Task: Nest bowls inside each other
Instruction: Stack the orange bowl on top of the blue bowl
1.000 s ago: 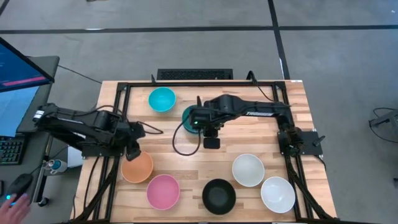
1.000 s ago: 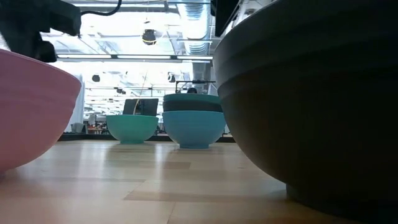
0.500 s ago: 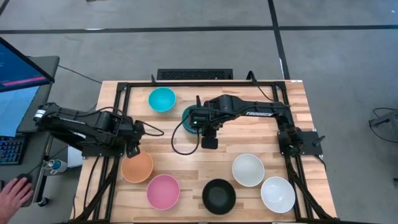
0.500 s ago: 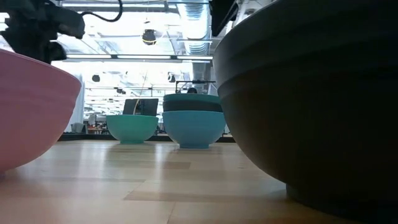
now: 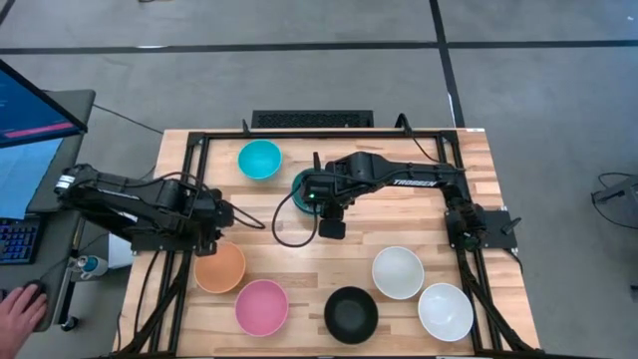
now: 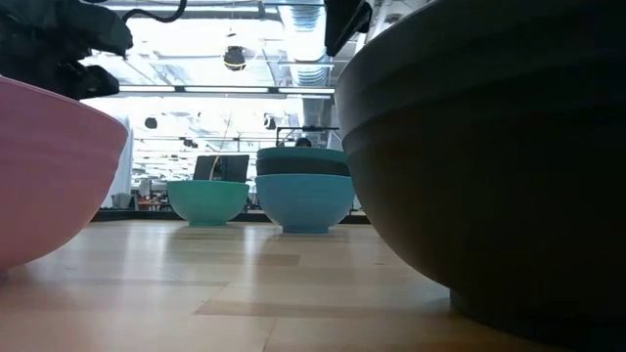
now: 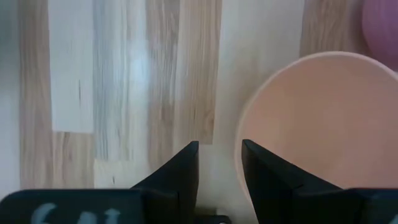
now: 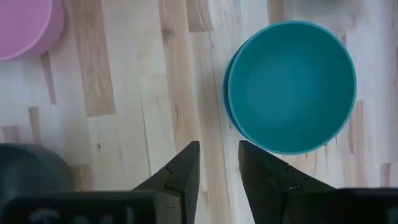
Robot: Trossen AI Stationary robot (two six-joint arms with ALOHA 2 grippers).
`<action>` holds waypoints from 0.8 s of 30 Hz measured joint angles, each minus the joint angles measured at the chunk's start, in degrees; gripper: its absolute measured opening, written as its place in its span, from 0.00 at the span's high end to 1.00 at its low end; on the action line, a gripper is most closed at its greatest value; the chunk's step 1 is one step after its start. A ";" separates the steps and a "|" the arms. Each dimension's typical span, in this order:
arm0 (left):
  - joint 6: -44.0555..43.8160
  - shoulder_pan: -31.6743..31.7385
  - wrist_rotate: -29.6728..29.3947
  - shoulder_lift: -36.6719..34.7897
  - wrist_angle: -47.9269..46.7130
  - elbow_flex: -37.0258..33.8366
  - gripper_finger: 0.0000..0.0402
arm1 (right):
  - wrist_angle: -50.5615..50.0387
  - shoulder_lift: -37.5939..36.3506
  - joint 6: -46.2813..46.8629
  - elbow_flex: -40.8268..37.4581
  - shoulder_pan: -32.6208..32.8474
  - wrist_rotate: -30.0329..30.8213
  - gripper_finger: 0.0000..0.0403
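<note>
A stack (image 6: pixel 305 191) stands mid-table: a blue bowl at the bottom, a black one in it, a dark teal bowl (image 8: pixel 291 87) on top. The cyan bowl (image 5: pixel 259 159) sits at the far left. The orange bowl (image 5: pixel 219 267), pink bowl (image 5: pixel 261 306), black bowl (image 5: pixel 351 313) and two white bowls (image 5: pixel 398 271) (image 5: pixel 445 310) sit singly along the near side. My left gripper (image 7: pixel 219 158) hovers open just beyond the orange bowl's (image 7: pixel 311 124) far rim. My right gripper (image 8: pixel 217 162) hovers open over bare wood beside the stack, on its near right side.
A black frame (image 5: pixel 299 135) runs round the table's far edge and sides, with cables along them. A dark cable (image 5: pixel 284 224) loops over the wood left of the right gripper. Bare wood lies between the stack and the near row. A person's hand (image 5: pixel 20 309) shows off the table's left.
My left gripper has drawn back from the orange bowl's rim toward the far edge and slightly right; the bowl has stayed put. My right gripper has drifted a little toward the table's left, beside the stack.
</note>
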 joint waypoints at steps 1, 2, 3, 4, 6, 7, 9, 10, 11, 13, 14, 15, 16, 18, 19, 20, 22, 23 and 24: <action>0.45 -0.02 0.00 0.00 0.00 0.00 0.72 | 0.06 0.00 0.00 0.00 0.00 0.00 0.67; 0.59 -0.08 -0.01 0.00 0.01 0.00 0.72 | 0.19 0.00 -0.01 0.00 0.00 0.00 0.67; 0.79 -0.22 -0.09 0.00 0.00 0.00 0.72 | 0.34 0.00 -0.01 0.00 0.00 0.00 0.67; 0.84 -0.45 -0.31 0.00 0.15 -0.06 0.72 | 0.43 0.00 0.00 0.00 0.00 0.00 0.67; 0.87 -1.32 0.18 -0.06 1.80 -1.49 0.72 | 0.46 0.00 0.01 0.00 0.00 0.00 0.67; 0.92 -1.88 1.16 -0.03 2.51 -2.76 0.72 | 0.49 0.00 0.07 0.00 0.00 0.00 0.67; 0.90 -3.26 4.14 0.00 3.60 -5.31 0.72 | 0.49 0.00 0.65 0.00 0.00 0.00 0.67; 0.44 -3.82 5.12 0.02 3.87 -6.23 0.72 | 0.49 0.00 1.01 0.00 0.00 0.00 0.67; -0.79 -4.23 5.24 0.02 3.77 -6.70 0.72 | 0.45 0.00 1.01 0.00 0.00 0.00 0.67; -2.32 -4.83 3.19 -0.08 3.30 -6.76 0.72 | 0.46 0.00 1.00 0.00 0.00 0.00 0.67; -2.22 -5.11 1.95 -0.38 3.33 -6.70 0.72 | 0.47 0.00 1.01 0.00 0.00 0.00 0.67; -1.95 -5.40 1.01 -0.90 3.37 -6.68 0.72 | 0.47 0.00 1.01 0.00 -0.03 0.00 0.67; -1.86 -5.53 0.74 -1.28 3.41 -6.64 0.72 | 0.46 0.00 1.01 0.00 -0.13 0.00 0.67; -1.77 -5.59 0.55 -1.20 4.00 -6.64 0.72 | 0.47 0.00 1.05 0.00 -0.13 0.00 0.67; -1.94 -5.57 0.37 -1.06 4.27 -6.64 0.72 | 0.58 0.00 1.11 0.00 -0.11 0.00 0.67; -2.19 -5.54 0.27 -0.99 4.63 -6.64 0.72 | 0.79 0.00 1.34 0.00 -0.12 0.00 0.67; -2.94 -5.55 0.11 -0.22 6.20 -7.00 0.72 | 1.35 0.00 2.06 0.00 -0.11 0.01 0.67; -3.03 -5.57 0.18 0.24 7.02 -7.46 0.72 | 1.78 0.00 2.45 0.00 -0.09 0.00 0.67; -3.03 -5.57 0.48 0.74 7.45 -8.13 0.72 | 2.20 0.00 2.53 0.00 -0.05 0.00 0.67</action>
